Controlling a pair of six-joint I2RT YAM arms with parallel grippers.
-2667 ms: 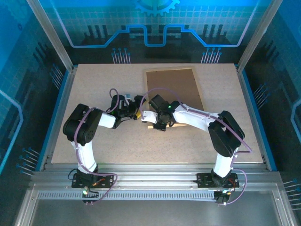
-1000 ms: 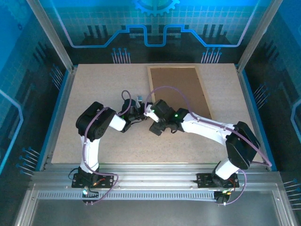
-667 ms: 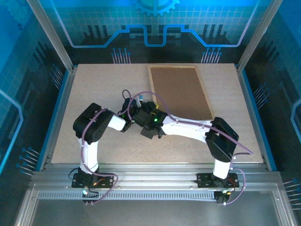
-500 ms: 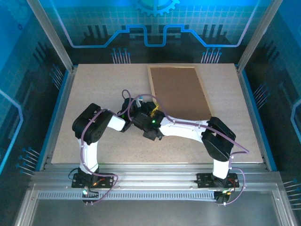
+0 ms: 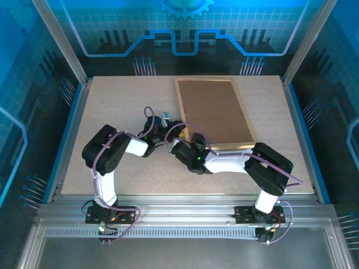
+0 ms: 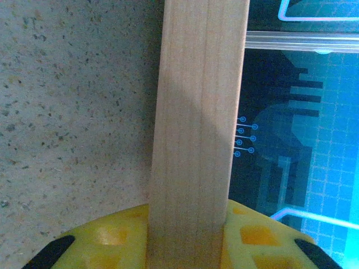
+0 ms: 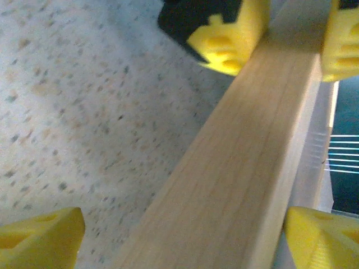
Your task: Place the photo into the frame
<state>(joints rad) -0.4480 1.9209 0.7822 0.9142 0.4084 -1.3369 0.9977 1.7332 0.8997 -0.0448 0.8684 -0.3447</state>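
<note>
The frame (image 5: 180, 112) lies at the back right of the table with a brown backing board (image 5: 213, 112) facing up; the photo is hidden. My left gripper (image 5: 170, 130) is shut on the frame's left rail near the near-left corner. In the left wrist view the light wood rail (image 6: 196, 140) runs straight up between the yellow pads (image 6: 263, 235). My right gripper (image 5: 182, 144) sits just in front of that corner. It is open and straddles the rail (image 7: 241, 168), with its yellow fingertips (image 7: 39, 235) far apart. The left gripper's fingers (image 7: 227, 33) clamp the same rail further along.
The speckled table (image 5: 112, 112) stretches bare to the left and in front of the arms. Both forearms cross the table's middle, close together. Blue enclosure walls (image 5: 39, 67) and metal posts ring the table.
My right gripper has turned, still close beside the left gripper. The frame has turned slightly. The left gripper has closed on the rail.
</note>
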